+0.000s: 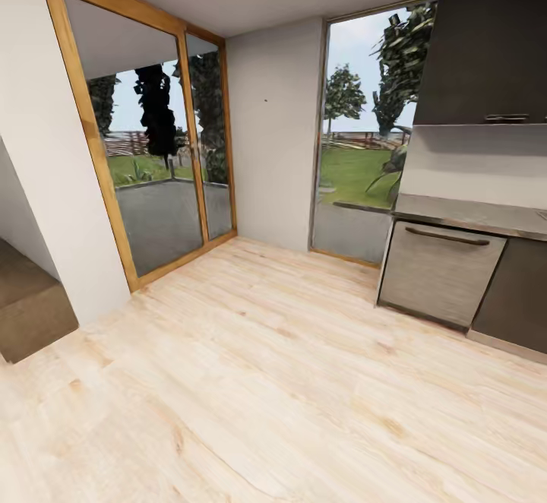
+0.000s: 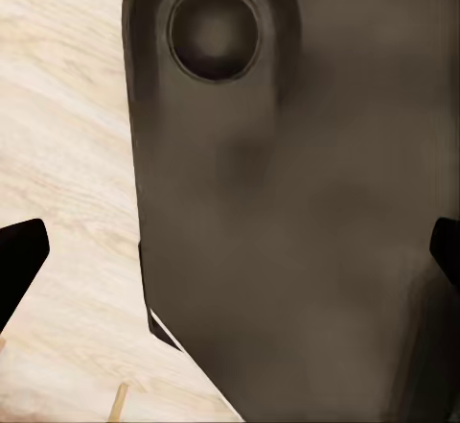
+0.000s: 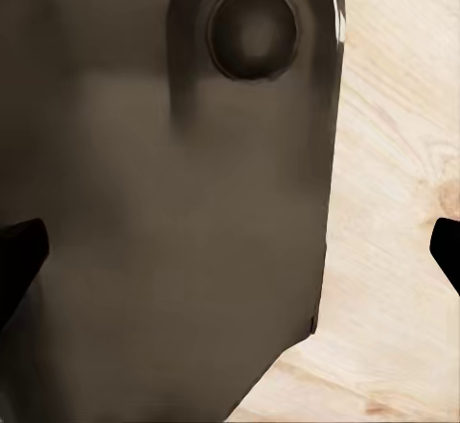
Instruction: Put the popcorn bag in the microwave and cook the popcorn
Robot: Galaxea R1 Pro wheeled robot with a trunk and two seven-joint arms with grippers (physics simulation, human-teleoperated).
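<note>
Much pale wood-plank floor, matte, grain running diagonally. Glass doors in an orange wood frame. Grey brushed-steel counter, thin-edged, at the right over a steel drawer with bar handle. Both wrist views: dark rounded robot body; left fingers and right fingers spread wide, released.

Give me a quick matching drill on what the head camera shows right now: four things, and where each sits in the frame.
Things:
1. wood-framed glass doors
2. steel drawer front with bar handle
3. dark upper cabinet
4. pale wood floor

Places:
A. upper right
B. left
C. across the bottom
D. right, under the countertop

Pairs: 1-B, 2-D, 3-A, 4-C
</note>
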